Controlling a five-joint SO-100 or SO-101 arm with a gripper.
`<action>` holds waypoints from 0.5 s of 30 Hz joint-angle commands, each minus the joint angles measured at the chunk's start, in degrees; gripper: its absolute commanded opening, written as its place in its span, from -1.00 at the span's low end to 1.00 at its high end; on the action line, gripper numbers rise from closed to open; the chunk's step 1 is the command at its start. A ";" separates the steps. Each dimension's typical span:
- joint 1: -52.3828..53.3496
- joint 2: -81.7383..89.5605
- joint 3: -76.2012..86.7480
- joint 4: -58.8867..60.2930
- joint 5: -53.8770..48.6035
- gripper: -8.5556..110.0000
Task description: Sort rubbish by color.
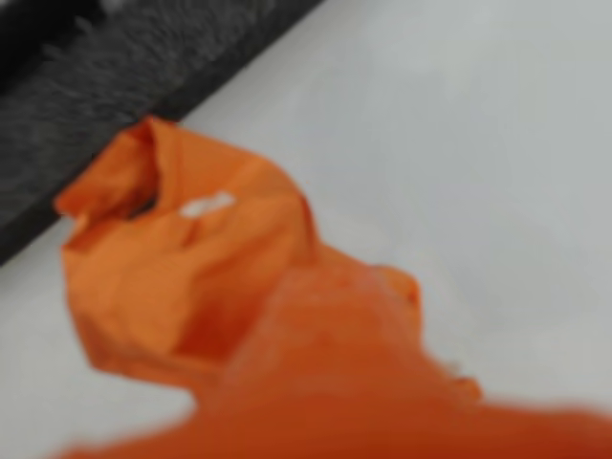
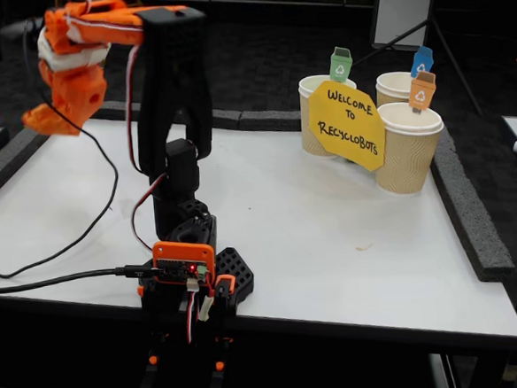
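The hand [image 2: 45, 120] hangs high over the white surface's [image 2: 331, 215] far left corner; blurred wrist view shows the orange lump [image 1: 182, 277] against it; the gripper holds it.

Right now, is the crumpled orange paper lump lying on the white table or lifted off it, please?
Lifted. In the fixed view the crumpled orange paper lump hangs at the raised gripper, well above the white table.

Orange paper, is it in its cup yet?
Not yet. The gripper holds the orange paper high, far from the cups. No other paper lies on the table; cup insides are hidden. Left: drop it in the cup with the orange tag.
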 commanded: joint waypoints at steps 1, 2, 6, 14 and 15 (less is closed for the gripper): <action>1.14 24.35 4.57 1.67 -1.41 -0.85; 1.14 27.60 6.42 2.55 -1.41 -0.85; 1.14 40.34 12.13 6.50 -1.41 -0.85; 2.99 62.23 18.28 14.50 -1.41 -0.85; 3.78 64.25 18.63 15.29 -1.41 -0.85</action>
